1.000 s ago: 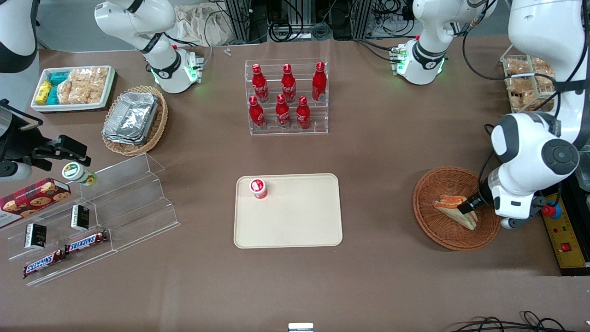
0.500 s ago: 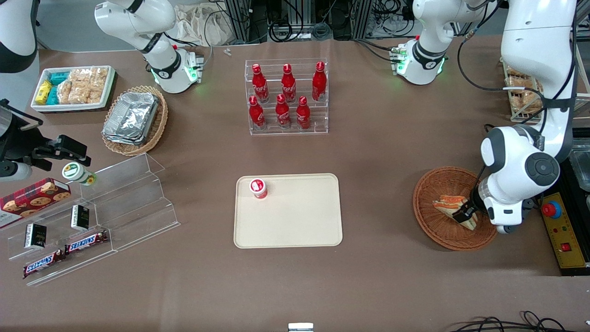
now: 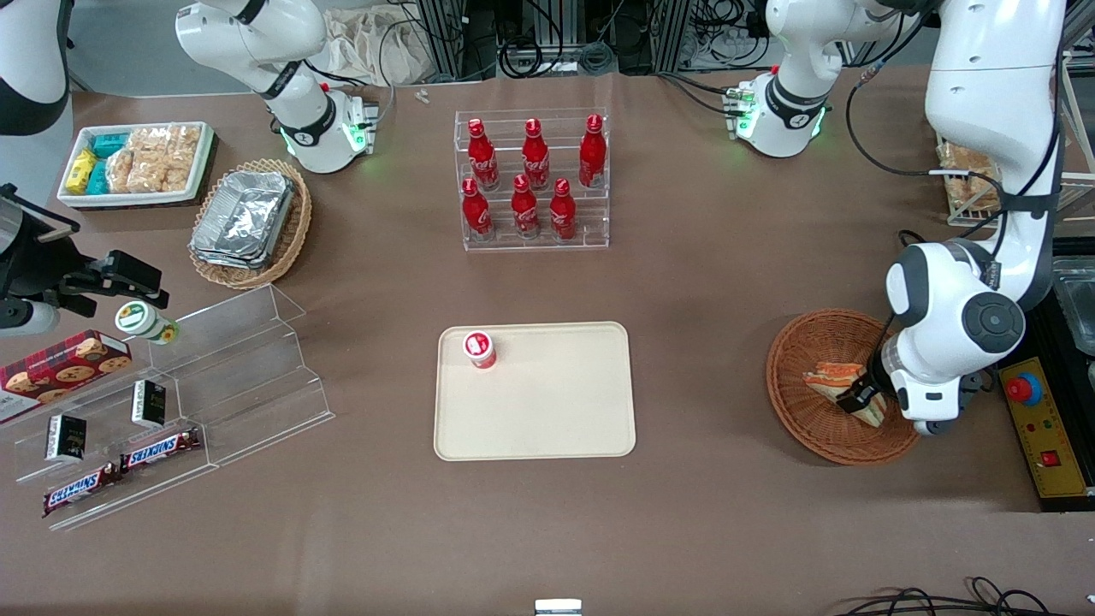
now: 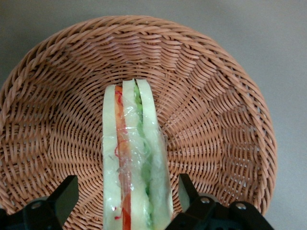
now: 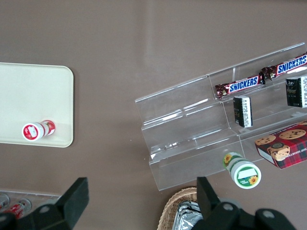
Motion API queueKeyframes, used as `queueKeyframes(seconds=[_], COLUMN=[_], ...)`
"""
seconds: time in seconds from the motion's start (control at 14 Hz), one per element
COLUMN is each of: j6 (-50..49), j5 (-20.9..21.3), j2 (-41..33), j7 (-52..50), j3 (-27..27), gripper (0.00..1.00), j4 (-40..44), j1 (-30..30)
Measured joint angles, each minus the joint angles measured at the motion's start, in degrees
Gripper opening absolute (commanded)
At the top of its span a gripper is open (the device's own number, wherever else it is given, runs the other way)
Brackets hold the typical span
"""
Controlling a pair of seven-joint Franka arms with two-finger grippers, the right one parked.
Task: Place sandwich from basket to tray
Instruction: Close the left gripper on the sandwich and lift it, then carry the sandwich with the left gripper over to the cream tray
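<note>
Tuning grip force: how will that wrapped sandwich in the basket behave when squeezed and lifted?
Probably soft: the sandwich is pale bread in layers, so the open gripper straddling it could crush it. Its clear wrap looks glossy and wrinkled, so perhaps slippery. It looks light for its size, and should lift freely from the basket.

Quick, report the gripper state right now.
Gripper: open, down in the basket, fingers straddling the sandwich with gaps on both sides; holding nothing.

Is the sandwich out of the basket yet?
No. The sandwich lies in the basket, standing on edge, with the open gripper straddling it, a finger on each side.
</note>
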Motion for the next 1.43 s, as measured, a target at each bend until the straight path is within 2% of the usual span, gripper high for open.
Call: queueKeyframes(seconds=[0.14,0.21,0.5,0.86,1.07,1.21,1.43], j6=[0.18,0.20,-3.31,-32.80,-46.35,-50.36,-51.15], j5=[0.11,0.16,0.39,0.69,0.71,0.70,0.63], j2=[0.00,-0.03,-2.45,-9.05,-11.16,-12.57,-14.32], j7=[-1.76,-2.31,-3.74,-4.07,-1.92,4.12,11.98], j3=[0.03,0.03,-0.08,-1.86,-3.93,-6.13,-9.72], gripper=[0.15,0.02,0.00,0.00,0.00,0.00,0.00], j4=[0.05,0.14,1.29,15.74,26.01,30.38,31.51], j1=[0.15,0.15,-0.06,-0.23,-0.27,-0.32,-0.39])
